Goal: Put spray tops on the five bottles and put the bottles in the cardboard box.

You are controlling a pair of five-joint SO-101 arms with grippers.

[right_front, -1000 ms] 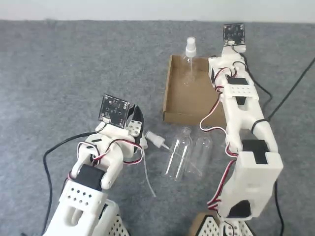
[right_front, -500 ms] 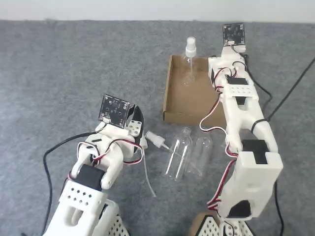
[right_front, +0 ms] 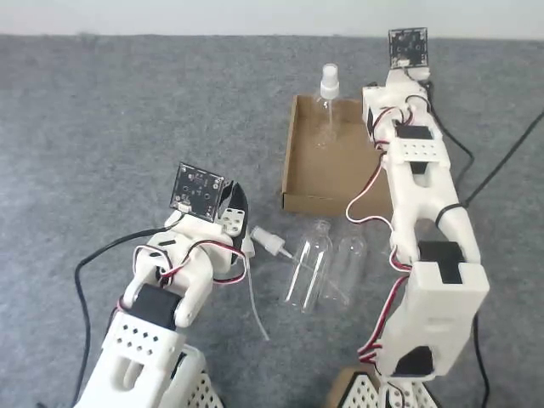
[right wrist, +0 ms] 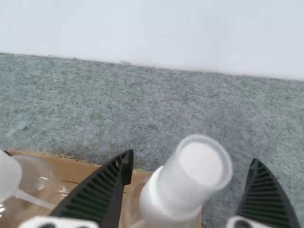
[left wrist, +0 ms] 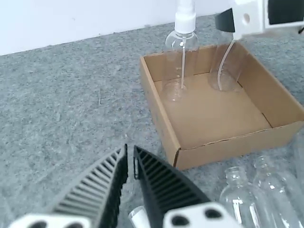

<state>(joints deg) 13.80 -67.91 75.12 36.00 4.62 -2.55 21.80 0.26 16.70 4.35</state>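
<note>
though closed, left tool pinches no spray top.

Mottled grey, felt-like counter below a plain white wall. The cardboard box is tan brown. The bottles are clear, their spray tops white. The arms are white with black sections and red, white and black wires. The left gripper and right gripper are black and ribbed.
</note>
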